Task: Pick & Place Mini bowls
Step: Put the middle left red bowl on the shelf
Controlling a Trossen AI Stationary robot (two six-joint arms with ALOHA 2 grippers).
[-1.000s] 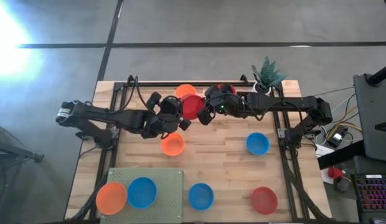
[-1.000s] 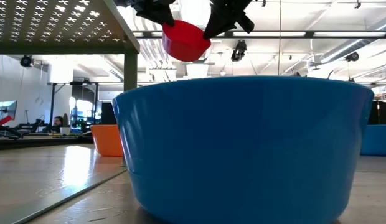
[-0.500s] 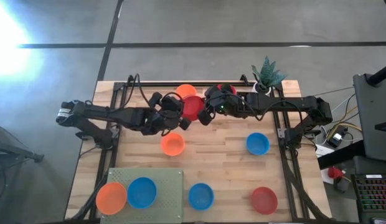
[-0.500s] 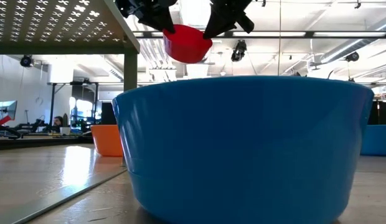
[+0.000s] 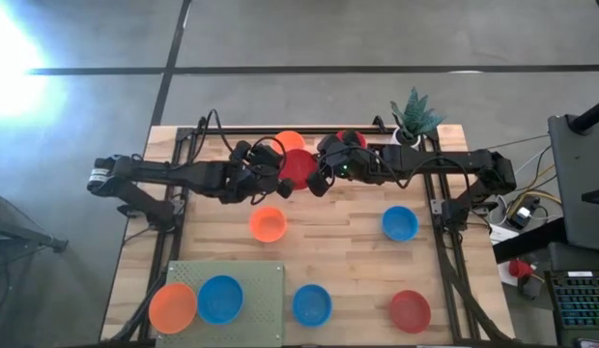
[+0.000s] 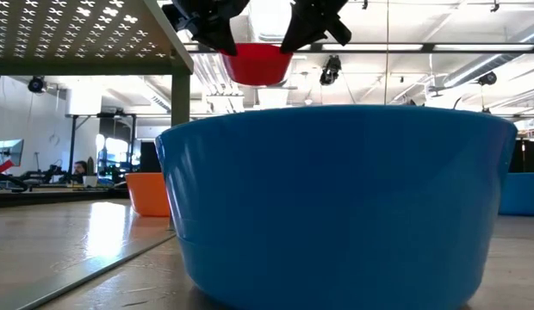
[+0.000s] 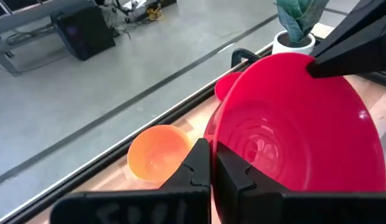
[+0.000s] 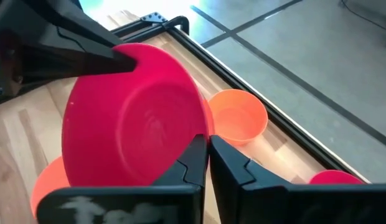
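Note:
A red mini bowl point(image 5: 299, 166) hangs high over the table's far middle, level and open side up in the low view point(image 6: 257, 62). My left gripper point(image 5: 282, 181) is shut on its left rim and my right gripper point(image 5: 319, 178) on its right rim. An orange bowl point(image 5: 288, 142) and a second red bowl point(image 5: 351, 138) stand on their bases near the far edge. Another orange bowl point(image 5: 269, 223) stands just near of the held one. My left gripper point(image 7: 211, 158) pinches the red bowl's rim point(image 7: 208, 134) on its left side, one finger inside and one outside, coming from the table's left. The bowl is lifted clear and level. My right gripper point(image 8: 208, 149) pinches the opposite rim point(image 8: 204, 118) the same way, coming from the table's right.
A blue bowl point(image 5: 400, 223) stands right of centre; a blue bowl point(image 5: 312, 304) and a red bowl point(image 5: 411, 310) stand near the near edge. On the perforated grey plate point(image 5: 261, 280) stand a blue bowl point(image 5: 220, 298) and an orange bowl point(image 5: 173, 306). A potted plant point(image 5: 413, 118) stands at the far right.
The left gripper has sunk a little at the red bowl's left rim. The bowl, tilted a second ago, now hangs level between both grippers. The right arm has kept still.

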